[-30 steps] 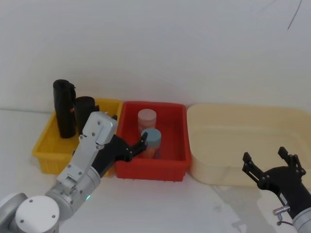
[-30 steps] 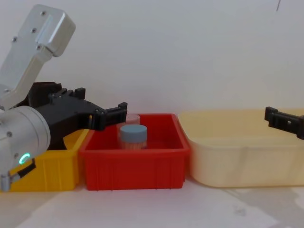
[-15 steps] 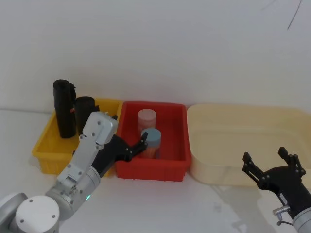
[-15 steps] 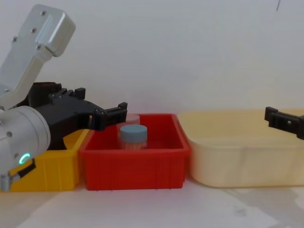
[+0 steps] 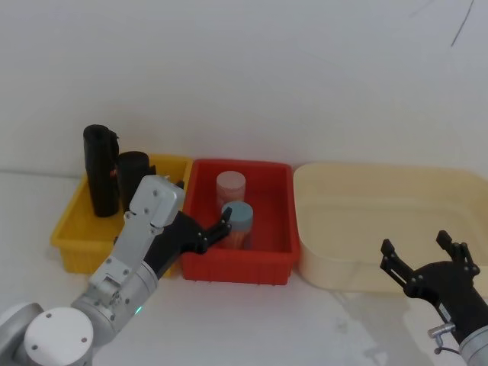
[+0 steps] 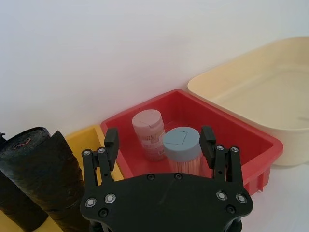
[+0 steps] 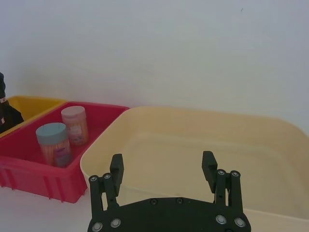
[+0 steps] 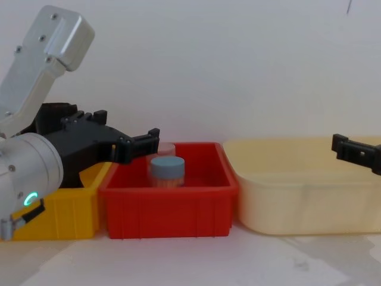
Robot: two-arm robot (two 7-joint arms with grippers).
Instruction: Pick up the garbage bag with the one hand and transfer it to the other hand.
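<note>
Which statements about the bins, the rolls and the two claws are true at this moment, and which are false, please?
1. The garbage bag stands in the yellow bin. True.
2. The left claw is shut on the garbage bag. False: it is open and holds nothing.
3. A blue-lidded jar and a pink-lidded jar stand in the red bin. True.
4. The right claw hovers over the yellow bin. False: it is open in front of the cream tub.
</note>
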